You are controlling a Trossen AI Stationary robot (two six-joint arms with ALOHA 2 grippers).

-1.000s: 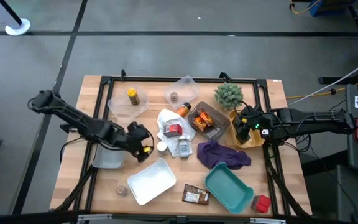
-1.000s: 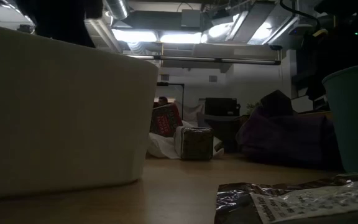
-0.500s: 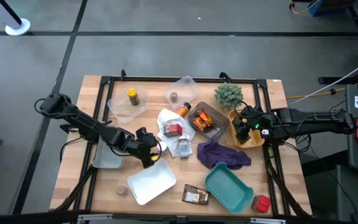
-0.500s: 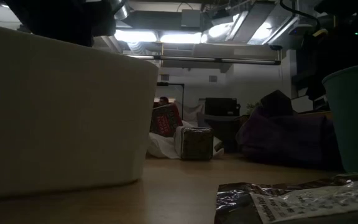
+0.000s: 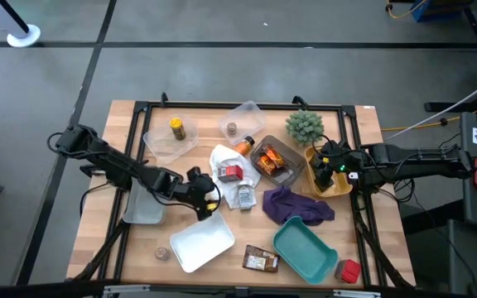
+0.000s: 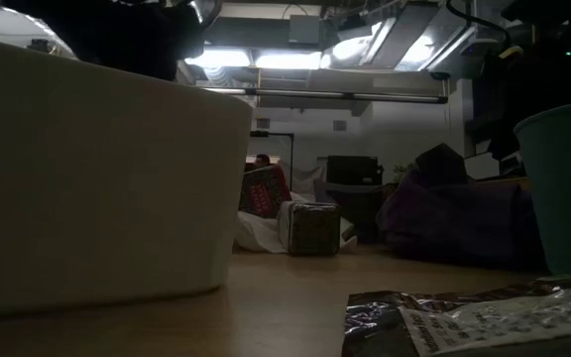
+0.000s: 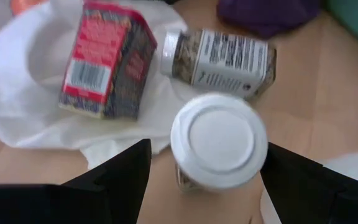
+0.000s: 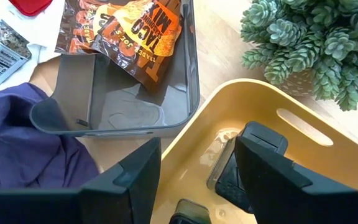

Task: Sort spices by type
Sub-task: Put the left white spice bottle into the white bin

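Note:
A white-capped spice jar [image 7: 219, 140] stands upright on the wood beside the white cloth [image 7: 36, 93]. My left gripper [image 7: 205, 151] [image 5: 208, 199] is open, slanting down, one finger on each side of the jar and apart from it. On the cloth lie a red box [image 7: 107, 59] and a jar on its side [image 7: 219, 56]. My right gripper [image 8: 197, 146] [image 5: 328, 168] hangs open over the yellow tray [image 8: 303, 124], where a dark item [image 8: 247, 162] lies. Orange packets [image 8: 126, 31] lie in the grey tray [image 8: 129, 106].
The white tray [image 5: 201, 242] lies just in front of my left gripper, with a clear tray [image 5: 143, 207] to its left. Also here are a purple cloth [image 5: 296, 205], a teal tray [image 5: 305, 248], a plant [image 5: 305, 126], a brown packet [image 5: 260, 261] and clear trays with jars [image 5: 176, 127].
My left gripper has gone toward the table's right edge and down, rolling a little, to the white-capped jar. Its fingers have stayed open. The right arm has kept still.

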